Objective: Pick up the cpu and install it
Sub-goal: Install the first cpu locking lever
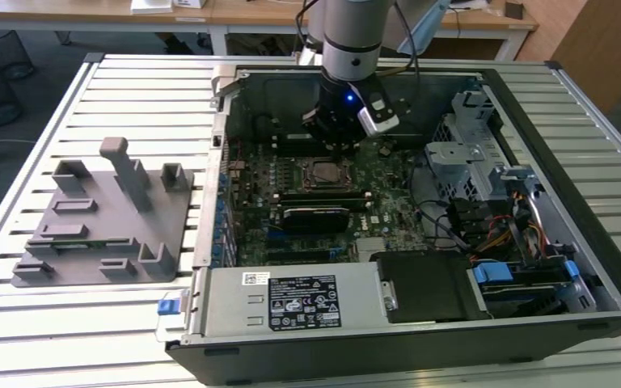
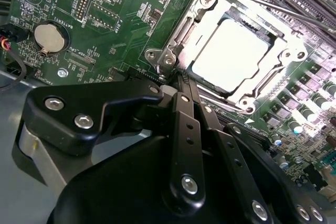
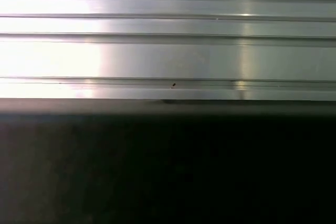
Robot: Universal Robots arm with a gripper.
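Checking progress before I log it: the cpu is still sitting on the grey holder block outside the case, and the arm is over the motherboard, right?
Not quite. The cpu is already lying in the socket on the motherboard, as the second wrist view shows, not on the grey holder block. The arm is over the motherboard, as you said.

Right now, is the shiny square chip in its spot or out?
In. The cpu lies flat inside the socket's metal frame on the green board, and the gripper beside it holds nothing.

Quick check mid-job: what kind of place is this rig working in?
Probably a lab or office workshop: an open computer case lies on a slatted aluminium table, with a grey holder block beside it and wooden desks behind.
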